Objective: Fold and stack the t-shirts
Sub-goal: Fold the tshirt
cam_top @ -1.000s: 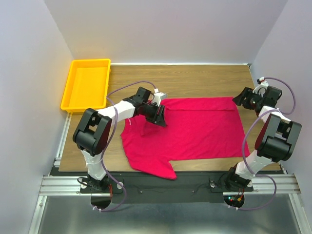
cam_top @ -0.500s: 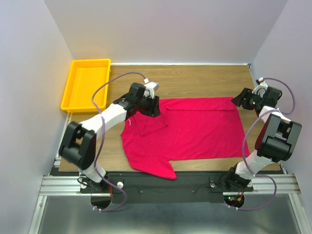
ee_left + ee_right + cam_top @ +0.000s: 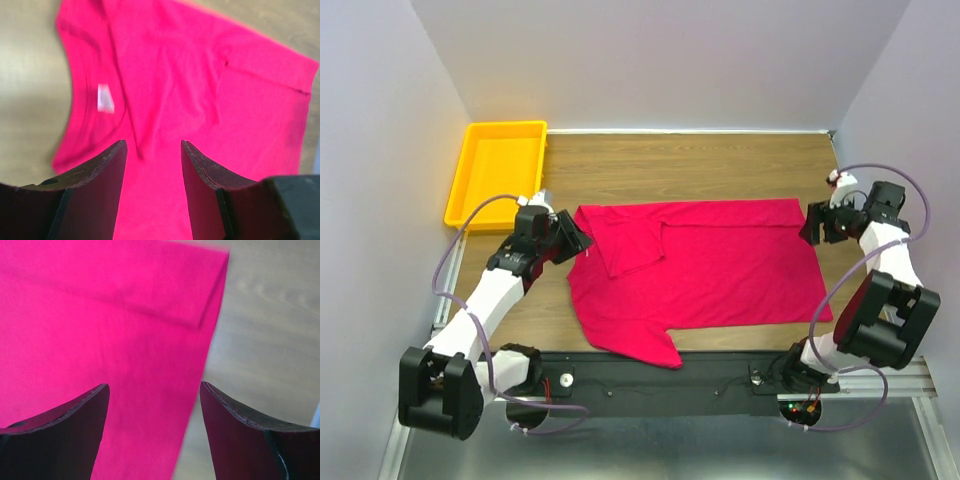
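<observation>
The crimson t-shirt [image 3: 720,262] lies spread on the wooden table, with one flap [image 3: 630,238] folded over near its upper left and a sleeve [image 3: 645,345] sticking out at the front edge. My left gripper [image 3: 576,238] hovers at the shirt's left edge, open and empty. In the left wrist view the gripper [image 3: 152,150] stands above the red fabric [image 3: 200,90], near the white neck label [image 3: 105,97]. My right gripper [image 3: 812,226] is at the shirt's upper right corner, open. Its wrist view has the gripper [image 3: 152,390] straddling the shirt's right edge [image 3: 190,390].
A yellow plastic tray [image 3: 470,185] stands at the back left, on the wooden table [image 3: 700,165]. Grey walls close in on both sides. The metal rail [image 3: 670,375] with the arm bases runs along the near edge.
My left arm has pulled back leftwards from over the shirt to its left edge, leaving a flap folded over. The right gripper has shifted slightly toward the front and opened wider.
</observation>
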`<act>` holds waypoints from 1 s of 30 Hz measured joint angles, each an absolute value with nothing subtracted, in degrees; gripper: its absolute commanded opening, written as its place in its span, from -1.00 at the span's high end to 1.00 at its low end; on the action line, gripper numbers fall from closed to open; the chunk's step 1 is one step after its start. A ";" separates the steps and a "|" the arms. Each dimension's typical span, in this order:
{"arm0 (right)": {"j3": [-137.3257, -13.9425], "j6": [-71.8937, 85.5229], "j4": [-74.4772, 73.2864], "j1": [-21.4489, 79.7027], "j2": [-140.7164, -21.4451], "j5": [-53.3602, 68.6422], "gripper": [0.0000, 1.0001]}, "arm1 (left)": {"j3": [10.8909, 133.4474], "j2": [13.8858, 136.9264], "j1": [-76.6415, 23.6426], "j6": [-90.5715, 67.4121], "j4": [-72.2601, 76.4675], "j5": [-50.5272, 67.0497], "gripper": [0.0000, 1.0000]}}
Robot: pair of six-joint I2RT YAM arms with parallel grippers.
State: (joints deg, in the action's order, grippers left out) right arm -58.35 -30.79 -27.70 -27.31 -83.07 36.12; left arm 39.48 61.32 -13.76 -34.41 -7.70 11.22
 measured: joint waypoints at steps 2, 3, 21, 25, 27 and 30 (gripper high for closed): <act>-55.61 -34.96 -31.22 -27.31 -80.09 31.64 -0.57 | 37.80 59.99 -13.76 -37.32 -10.48 11.94 -0.17; -54.19 -36.21 -32.60 -27.31 -78.74 30.17 -0.57 | 36.91 59.29 -13.76 -38.22 -11.92 12.12 -0.18; -44.82 -42.92 -45.30 -28.27 -70.85 11.35 -0.54 | 29.34 57.04 -13.76 -49.93 -34.02 17.63 -0.29; -44.18 -42.89 -45.87 -28.84 -70.91 10.61 -0.54 | 29.15 57.08 -15.27 -52.12 -37.06 17.85 -0.25; -44.16 -42.87 -46.09 -28.97 -70.96 10.48 -0.54 | 29.17 57.10 -16.43 -53.54 -38.41 17.72 -0.24; -44.16 -42.85 -46.09 -29.19 -71.11 10.52 -0.53 | 29.19 57.76 -18.28 -54.96 -39.64 16.91 -0.15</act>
State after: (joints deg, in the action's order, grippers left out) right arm -44.16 -42.85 -46.09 -29.19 -71.11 10.52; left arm 29.19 57.76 -18.28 -54.96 -39.64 16.91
